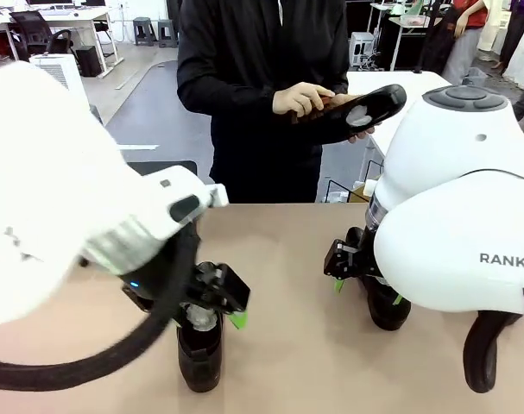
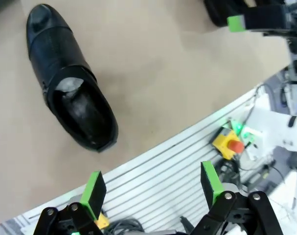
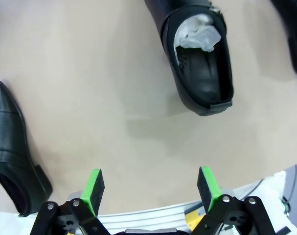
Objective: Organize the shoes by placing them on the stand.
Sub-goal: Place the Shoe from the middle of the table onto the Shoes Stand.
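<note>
Right now both arms hang low over the tan bench [image 1: 287, 250] with nothing in their grip. The left gripper [image 2: 152, 188] has its jaws spread wide, the green pads [image 2: 94, 192] well apart with only bare space between them. Its wrist view looks past the bench's near edge, where a yellow box with a red button [image 2: 229, 142] sits below. The left-side shoe [image 2: 70, 81] lies flat on the bench, clear of the fingers, its opening showing a dark lining and a scrap of whitish paper. In the front view this gripper hovers just above that shoe's opening, and the toe points away from the camera. The right gripper [image 3: 150, 187] is likewise wide open and empty. Ahead of it the stuffed shoe [image 3: 199, 54] rests on the bench with crumpled white paper tucked into its front, well apart from the pads. Another black shoe, the edge shoe [image 3: 13, 152], lies at the side of that view, cut off by the frame. Whether it is the left-side shoe cannot be told. Across the bench a person [image 1: 244, 78] in black stands holding the held shoe [image 1: 374, 105] at chest height, one hand [image 1: 305, 99] laid on top of it.
</note>
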You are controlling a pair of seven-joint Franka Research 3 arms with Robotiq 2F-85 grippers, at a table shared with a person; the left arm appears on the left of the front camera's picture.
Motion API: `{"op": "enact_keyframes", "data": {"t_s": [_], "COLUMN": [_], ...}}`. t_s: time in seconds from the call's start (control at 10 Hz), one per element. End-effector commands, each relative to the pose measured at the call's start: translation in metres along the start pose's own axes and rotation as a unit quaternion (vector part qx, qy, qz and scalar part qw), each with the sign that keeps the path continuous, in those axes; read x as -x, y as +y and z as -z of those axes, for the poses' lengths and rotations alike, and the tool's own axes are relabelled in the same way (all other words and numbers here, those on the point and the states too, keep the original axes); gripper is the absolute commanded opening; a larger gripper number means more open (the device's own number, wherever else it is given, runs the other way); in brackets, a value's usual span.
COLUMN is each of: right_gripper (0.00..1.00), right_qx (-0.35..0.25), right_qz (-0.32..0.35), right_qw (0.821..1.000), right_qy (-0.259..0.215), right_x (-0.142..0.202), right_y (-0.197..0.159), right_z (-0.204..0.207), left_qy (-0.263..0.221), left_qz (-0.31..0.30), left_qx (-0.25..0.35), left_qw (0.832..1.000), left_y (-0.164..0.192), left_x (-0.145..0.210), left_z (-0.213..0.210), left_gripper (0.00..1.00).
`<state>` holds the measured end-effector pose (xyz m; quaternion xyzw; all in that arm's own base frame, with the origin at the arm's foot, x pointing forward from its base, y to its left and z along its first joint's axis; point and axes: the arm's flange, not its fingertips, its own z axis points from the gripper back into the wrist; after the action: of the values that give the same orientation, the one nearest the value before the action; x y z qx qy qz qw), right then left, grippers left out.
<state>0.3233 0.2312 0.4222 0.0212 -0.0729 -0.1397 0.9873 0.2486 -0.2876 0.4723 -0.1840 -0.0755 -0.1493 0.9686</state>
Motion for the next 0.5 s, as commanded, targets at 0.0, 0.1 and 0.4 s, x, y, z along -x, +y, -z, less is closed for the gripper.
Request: {"op": "enact_keyframes", "data": {"t_s": [0.0, 0.1, 0.4], "right_gripper": [1.00, 1.00, 1.00], "right_qx": [-0.008, -0.008, -0.008], "right_qz": [-0.010, -0.010, -0.010], "right_qw": [1.000, 1.000, 1.000], "right_qy": [-0.001, -0.001, -0.001], "right_x": [-0.003, -0.003, -0.003], "right_y": [0.004, 0.004, 0.004], "right_z": [0.000, 0.000, 0.000], "left_qy": [0.003, 0.008, 0.009], "left_qz": [-0.020, -0.017, -0.047], "left_qx": [-0.043, -0.056, -0.102], "left_qw": [0.999, 0.998, 0.994], "left_y": [-0.013, -0.017, -0.015], "left_x": [-0.020, -0.022, -0.035], "left_z": [0.018, 0.032, 0.066], "left_gripper": [1.00, 1.00, 1.00]}}
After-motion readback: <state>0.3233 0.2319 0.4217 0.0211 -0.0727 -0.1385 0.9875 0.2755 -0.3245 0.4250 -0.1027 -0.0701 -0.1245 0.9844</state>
